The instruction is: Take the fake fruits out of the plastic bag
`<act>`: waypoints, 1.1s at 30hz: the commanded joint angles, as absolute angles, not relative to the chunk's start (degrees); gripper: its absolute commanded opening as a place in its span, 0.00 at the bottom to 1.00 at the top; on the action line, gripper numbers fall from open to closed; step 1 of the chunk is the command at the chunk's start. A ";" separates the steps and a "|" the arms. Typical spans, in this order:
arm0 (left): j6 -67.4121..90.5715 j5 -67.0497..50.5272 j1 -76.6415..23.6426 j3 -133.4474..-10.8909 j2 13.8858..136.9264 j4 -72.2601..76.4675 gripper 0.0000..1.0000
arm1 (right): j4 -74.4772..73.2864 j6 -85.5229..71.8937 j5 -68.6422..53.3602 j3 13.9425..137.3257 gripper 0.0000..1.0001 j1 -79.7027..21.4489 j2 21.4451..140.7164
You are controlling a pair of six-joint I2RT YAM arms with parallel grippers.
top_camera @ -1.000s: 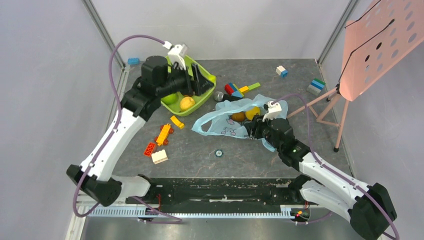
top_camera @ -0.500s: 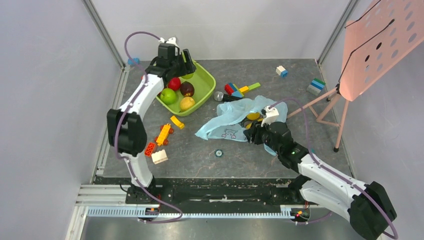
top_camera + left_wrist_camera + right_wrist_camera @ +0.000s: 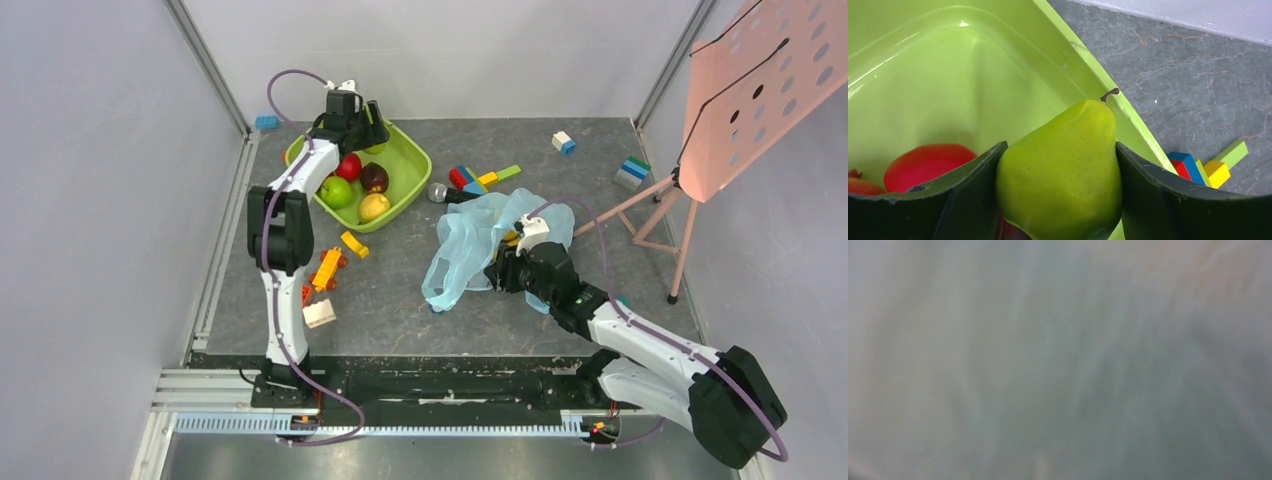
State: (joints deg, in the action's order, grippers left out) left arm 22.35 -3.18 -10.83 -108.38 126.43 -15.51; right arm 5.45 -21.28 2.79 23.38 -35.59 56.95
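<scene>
Thin blue plastic bag (image 3: 470,245) bunched just right of the table's middle: limp, light, slippery, best pinched at a loose rim and lifted clear of any fruit inside. Right gripper (image 3: 500,272) buried in its folds, finger state impossible to tell. Hard, glossy green pear (image 3: 1068,150) clamped in the left gripper (image 3: 1060,192) over the lime-green bowl (image 3: 408,158) at the far-left corner — already holding a red apple (image 3: 349,166), green apple (image 3: 337,191), brown fruit (image 3: 374,177) and lemon (image 3: 374,206).
</scene>
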 commanded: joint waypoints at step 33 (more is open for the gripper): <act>16.26 -6.72 -11.03 -104.95 130.87 -3.70 0.87 | 6.79 -20.10 3.22 23.91 0.54 -35.40 57.28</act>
